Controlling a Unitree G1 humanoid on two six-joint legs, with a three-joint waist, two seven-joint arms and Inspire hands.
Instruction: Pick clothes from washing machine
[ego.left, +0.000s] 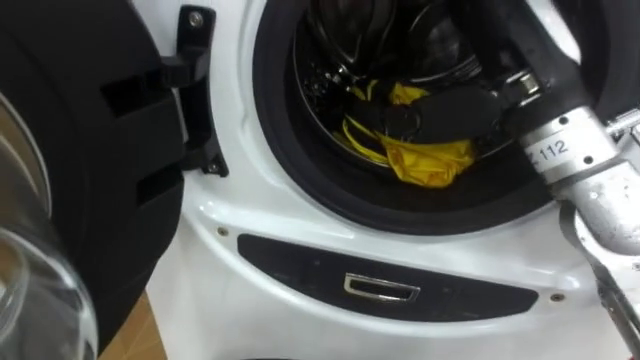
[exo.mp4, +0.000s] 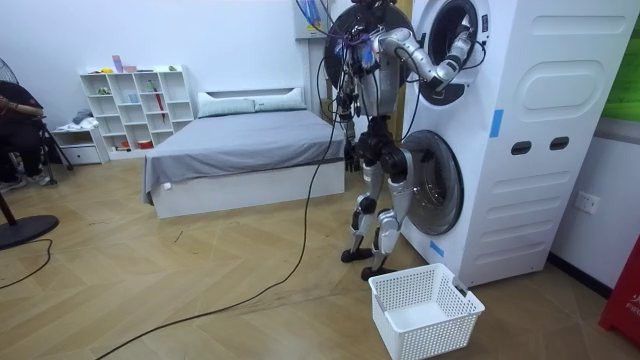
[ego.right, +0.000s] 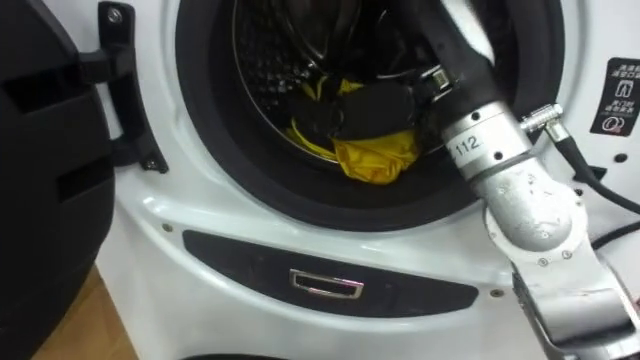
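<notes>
Right hand forward, arm raised.

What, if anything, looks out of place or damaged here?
Nothing stands out. The door is swung open, yellow cloth lies in the drum with the right hand above it, and the basket stands upright on the floor.

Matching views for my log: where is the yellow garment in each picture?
Left eye view: yellow garment low in the drum, right of centre.
Right eye view: same garment, centre of the picture.
Room view: too small to tell inside the upper drum.
Shared landmark: dark door seal.
</notes>
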